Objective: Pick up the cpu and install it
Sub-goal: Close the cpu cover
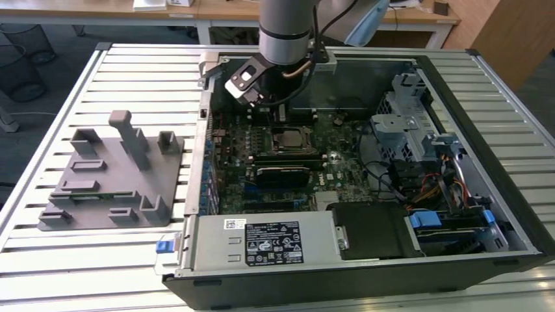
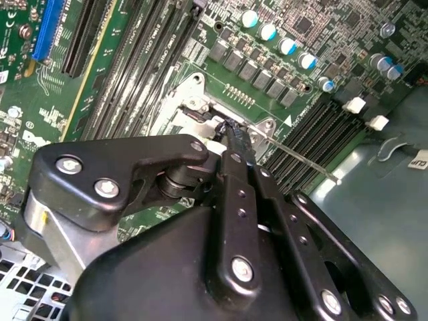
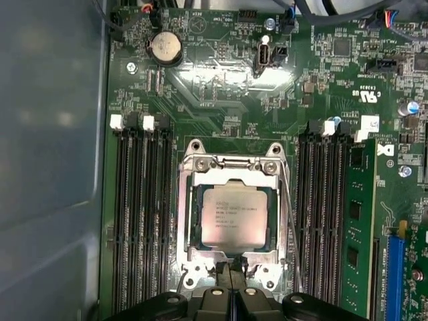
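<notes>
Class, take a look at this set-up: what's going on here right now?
A robot arm reaches into an open computer case. The cpu already sits in its socket on the motherboard, held by nothing. The end effector is close by the socket's edge, shut and empty. A grey fixture lies outside the case, on the exterior view's left.

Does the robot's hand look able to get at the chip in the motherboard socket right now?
Probably yes. The chip lies with its top bare inside the metal frame, with nothing over it, and the hand hangs right at that frame's edge.
</notes>
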You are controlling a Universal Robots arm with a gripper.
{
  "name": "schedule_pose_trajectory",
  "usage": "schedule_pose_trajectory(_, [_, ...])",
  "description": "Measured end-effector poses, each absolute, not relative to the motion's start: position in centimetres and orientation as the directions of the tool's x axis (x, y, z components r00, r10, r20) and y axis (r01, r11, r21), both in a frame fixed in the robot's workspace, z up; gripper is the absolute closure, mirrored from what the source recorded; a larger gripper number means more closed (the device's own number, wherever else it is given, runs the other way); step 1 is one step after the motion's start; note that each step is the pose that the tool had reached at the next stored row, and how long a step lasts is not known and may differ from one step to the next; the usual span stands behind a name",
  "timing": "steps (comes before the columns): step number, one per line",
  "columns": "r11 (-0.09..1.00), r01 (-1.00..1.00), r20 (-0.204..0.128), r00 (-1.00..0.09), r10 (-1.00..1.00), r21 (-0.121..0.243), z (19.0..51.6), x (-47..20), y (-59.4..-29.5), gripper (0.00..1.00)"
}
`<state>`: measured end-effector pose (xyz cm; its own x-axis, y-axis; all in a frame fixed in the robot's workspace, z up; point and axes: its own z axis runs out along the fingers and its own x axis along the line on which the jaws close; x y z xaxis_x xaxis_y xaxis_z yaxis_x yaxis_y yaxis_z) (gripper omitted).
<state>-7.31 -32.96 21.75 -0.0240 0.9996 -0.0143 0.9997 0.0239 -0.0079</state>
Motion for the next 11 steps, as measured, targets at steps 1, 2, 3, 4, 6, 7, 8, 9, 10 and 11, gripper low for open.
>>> schedule_pose_trajectory(1, [0.024, 1.000, -0.014, -0.024, 1.000, -0.008, 21.74, -7.36, -32.96, 0.89])
schedule_pose_trajectory(2, [0.024, 1.000, -0.014, -0.024, 1.000, -0.008, 21.72, -7.39, -32.96, 0.89])
schedule_pose_trajectory(3, [0.024, 1.000, -0.014, -0.024, 1.000, -0.008, 21.70, -7.39, -32.96, 0.89])
schedule_pose_trajectory(4, [0.024, 1.000, -0.014, -0.024, 1.000, -0.008, 21.67, -7.41, -32.96, 0.89])
schedule_pose_trajectory(6, [0.024, 1.000, -0.014, -0.024, 1.000, -0.008, 21.59, -7.44, -32.96, 0.89])
schedule_pose_trajectory(7, [0.024, 1.000, -0.014, -0.024, 1.000, -0.008, 21.54, -7.44, -32.96, 0.89])
schedule_pose_trajectory(8, [0.024, 1.000, -0.014, -0.024, 1.000, -0.008, 21.48, -7.44, -32.96, 0.89])
schedule_pose_trajectory(9, [0.024, 1.000, -0.014, -0.024, 1.000, -0.008, 21.40, -7.44, -32.96, 0.89])
schedule_pose_trajectory(10, [0.024, 1.000, -0.014, -0.024, 1.000, -0.008, 21.31, -7.44, -32.96, 0.89])
schedule_pose_trajectory(11, [0.024, 1.000, -0.014, -0.024, 1.000, -0.008, 21.20, -7.45, -32.96, 0.89])
